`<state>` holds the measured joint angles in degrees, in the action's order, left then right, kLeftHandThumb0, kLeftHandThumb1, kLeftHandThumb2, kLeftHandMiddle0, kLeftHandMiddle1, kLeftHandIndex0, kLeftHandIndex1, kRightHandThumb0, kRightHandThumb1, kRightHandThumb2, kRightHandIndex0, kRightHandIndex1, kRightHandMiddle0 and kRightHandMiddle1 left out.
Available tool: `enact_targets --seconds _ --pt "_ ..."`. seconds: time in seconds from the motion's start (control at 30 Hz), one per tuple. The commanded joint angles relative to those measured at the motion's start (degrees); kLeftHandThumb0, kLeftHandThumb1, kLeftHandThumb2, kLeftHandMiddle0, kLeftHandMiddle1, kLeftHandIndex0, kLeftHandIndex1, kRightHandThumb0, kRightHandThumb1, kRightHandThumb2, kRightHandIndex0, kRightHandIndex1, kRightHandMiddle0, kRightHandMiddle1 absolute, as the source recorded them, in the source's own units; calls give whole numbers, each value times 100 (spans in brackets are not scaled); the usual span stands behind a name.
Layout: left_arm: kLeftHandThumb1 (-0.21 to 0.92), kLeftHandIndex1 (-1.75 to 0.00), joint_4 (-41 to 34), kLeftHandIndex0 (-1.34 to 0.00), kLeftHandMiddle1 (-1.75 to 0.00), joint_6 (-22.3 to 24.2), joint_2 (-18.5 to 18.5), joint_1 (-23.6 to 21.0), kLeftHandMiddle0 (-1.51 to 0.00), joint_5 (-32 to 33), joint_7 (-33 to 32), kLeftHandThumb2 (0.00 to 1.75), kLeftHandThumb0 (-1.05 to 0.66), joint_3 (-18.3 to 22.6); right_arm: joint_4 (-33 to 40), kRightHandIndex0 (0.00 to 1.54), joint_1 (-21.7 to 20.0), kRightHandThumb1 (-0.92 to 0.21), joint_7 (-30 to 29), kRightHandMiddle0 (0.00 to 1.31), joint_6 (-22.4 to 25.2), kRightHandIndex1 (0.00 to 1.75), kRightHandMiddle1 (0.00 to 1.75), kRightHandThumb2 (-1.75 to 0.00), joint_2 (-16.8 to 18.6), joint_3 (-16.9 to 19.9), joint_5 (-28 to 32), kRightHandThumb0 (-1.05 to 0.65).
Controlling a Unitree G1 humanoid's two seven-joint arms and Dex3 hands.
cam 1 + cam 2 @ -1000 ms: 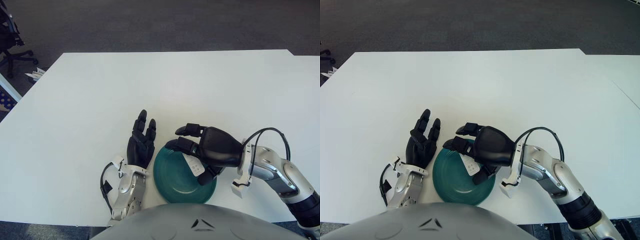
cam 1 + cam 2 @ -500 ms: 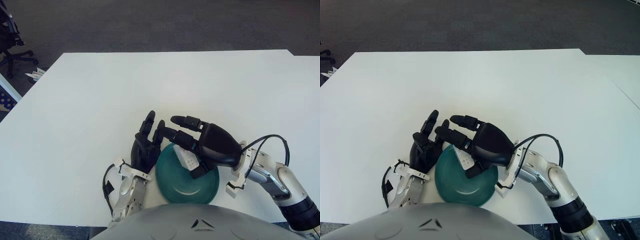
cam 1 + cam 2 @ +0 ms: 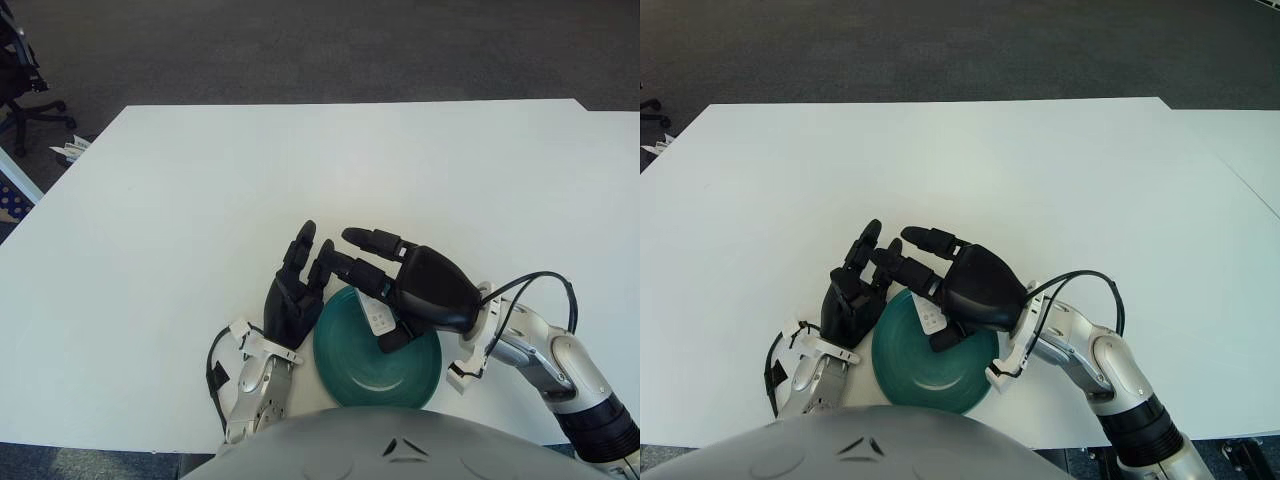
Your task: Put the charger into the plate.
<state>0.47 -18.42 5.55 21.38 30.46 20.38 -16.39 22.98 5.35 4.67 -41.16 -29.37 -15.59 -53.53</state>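
Observation:
A teal plate [image 3: 375,375] sits near the table's front edge, right before my body. The white charger [image 3: 378,318] shows over the plate's upper-left part, just under my right hand's palm and against its thumb. My right hand [image 3: 368,292] hovers over the plate with its fingers stretched out to the left and not curled round the charger. Whether the charger lies on the plate I cannot tell. My left hand [image 3: 298,285] stands at the plate's left rim, fingers relaxed and pointing away from me, holding nothing.
The white table [image 3: 300,170] stretches wide beyond the hands. Its front edge runs just below the plate. A black office chair [image 3: 20,70] stands on the floor off the far left corner. A black cable [image 3: 530,282] loops at my right wrist.
My right hand's fingers have uncurled from around the charger and moved left over the plate. The left hand has shifted right to the plate's rim. The plate has slid slightly right.

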Motion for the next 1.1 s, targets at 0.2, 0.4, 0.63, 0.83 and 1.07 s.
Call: enact_targets --seconds 0.2,0.4,0.63,0.83,1.07 --pt "92 -15 48 0 0 230 302 160 0 46 -59 118 -103 10 -20 0 -148 -92 9 0 103 0 0 -101 16 -42 -39 -105" --pt "92 -17 -36 0 0 537 213 129 0 73 -115 118 -103 36 -40 0 -157 -92 14 0 170 0 0 -101 13 -58 -48 -105" --pt "92 -16 -127 0 0 783 209 122 0 104 -104 116 -105 101 -76 0 -184 -92 -55 0 196 0 0 -101 14 -74 -52 -105" --pt "92 -17 -125 0 0 863 196 100 0 189 35 114 -105 147 -106 0 -204 -92 -172 0 167 0 0 -101 26 -48 -53 -105" --pt "92 -15 -155 0 0 944 147 86 0 -35 -121 113 -105 187 -130 0 -287 -92 -259 0 -104 0 0 -100 -212 159 396 -105"
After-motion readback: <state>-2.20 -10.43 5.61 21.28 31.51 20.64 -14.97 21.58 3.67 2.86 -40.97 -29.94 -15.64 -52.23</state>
